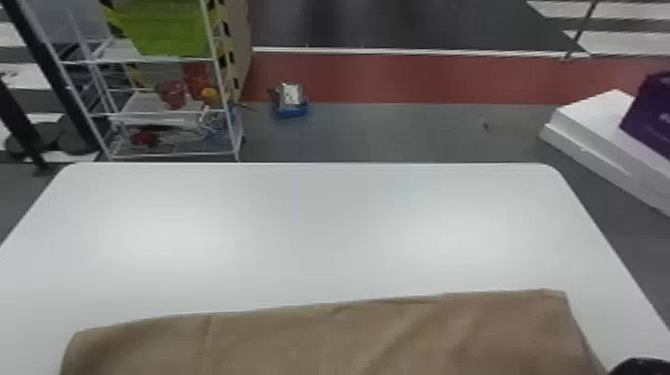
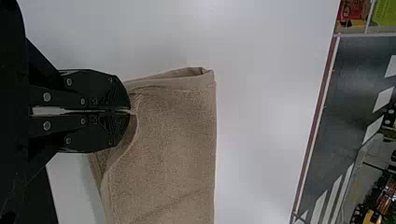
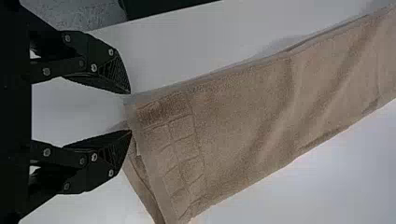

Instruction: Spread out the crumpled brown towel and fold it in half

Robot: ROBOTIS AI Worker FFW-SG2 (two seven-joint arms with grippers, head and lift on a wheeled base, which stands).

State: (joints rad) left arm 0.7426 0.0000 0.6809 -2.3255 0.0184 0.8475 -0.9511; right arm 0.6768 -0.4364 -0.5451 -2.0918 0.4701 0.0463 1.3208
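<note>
- Brown towel (image 1: 324,344): laid out lengthwise along the near part of the white tabletop (image 1: 319,224), left to right; shallow creases seen toward its right side.
- Left end effector (image 2: 130,111): clenched on the towel; an edge is pinched between the fingertips and lifted into a curved fold.
- Right end effector (image 1: 640,366): black part seen at the near right corner. In the right wrist view, released, fingers spread beside the towel's end; contact cannot be told.
- Layered edges and a stitched-looking grid are shown at that end.
- Beyond the tabletop: green bin (image 1: 167,32) held on a wire rack (image 1: 164,115), far left; purple box (image 1: 650,117) set on a white block (image 1: 593,122), far right.
</note>
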